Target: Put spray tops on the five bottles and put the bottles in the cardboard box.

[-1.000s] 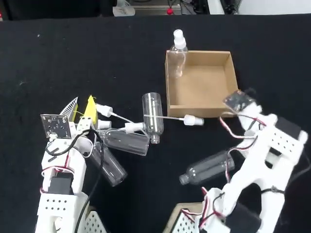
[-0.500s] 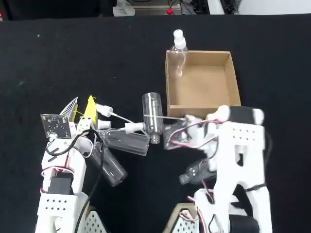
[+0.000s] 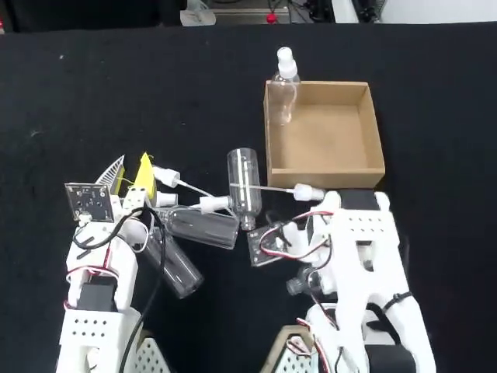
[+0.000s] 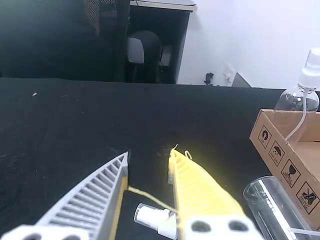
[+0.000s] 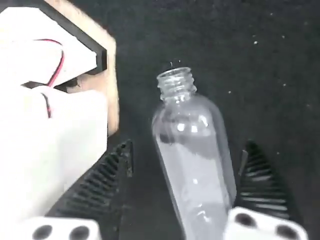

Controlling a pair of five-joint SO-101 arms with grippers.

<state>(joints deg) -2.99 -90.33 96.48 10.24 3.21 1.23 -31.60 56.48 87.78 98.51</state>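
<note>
A capped bottle stands upright at the far left corner of the cardboard box. Three open bottles lie left of the box: one by its near corner, two beside the left arm. My left gripper is open, and a loose spray top lies on the table near its grey and yellow fingers. My right gripper is open, its black fingers on either side of another open bottle lying on the table. That bottle's neck shows under the right arm.
Two more spray tops with long tubes lie one among the bottles and one at the box front. A tan base board sits close beside the right gripper. The black table stretches bare behind the left arm.
The right arm has swung from the box's right front corner leftwards and down over the lying bottle. The left arm has kept still.
</note>
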